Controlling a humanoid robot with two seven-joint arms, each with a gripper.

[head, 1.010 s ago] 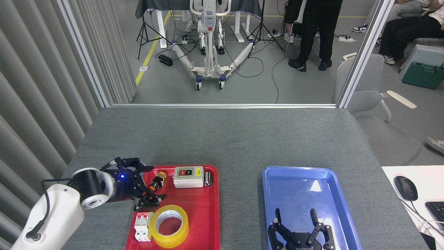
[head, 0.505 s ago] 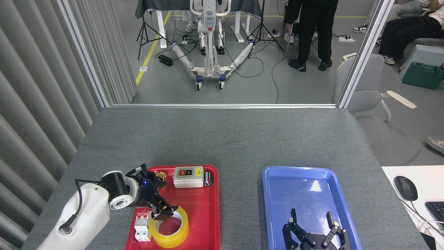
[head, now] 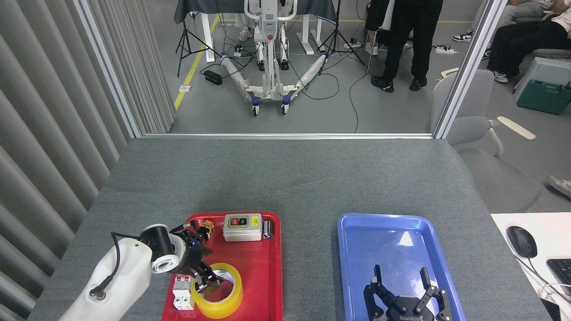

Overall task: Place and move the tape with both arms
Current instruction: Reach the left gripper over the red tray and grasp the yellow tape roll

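Left tool (head: pixel 206 281) at tape (head: pixel 218 290) rim

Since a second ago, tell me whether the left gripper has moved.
Yes. The left gripper has come down, with little sideways movement, and is now at the rim of the tape.

**Arm and pincer pose, head view**

Left arm (head: pixel 120 278): white casing enters from lower left, forearm angled up and right, wrist bent down. Left pincer (head: pixel 206 281) points down-right; black fingers close together, gap not readable. Right arm barely in view at the bottom edge. Right pincer (head: pixel 403 285) points away from the camera, fingers (head: pixel 376 273) spread apart, nothing between them.
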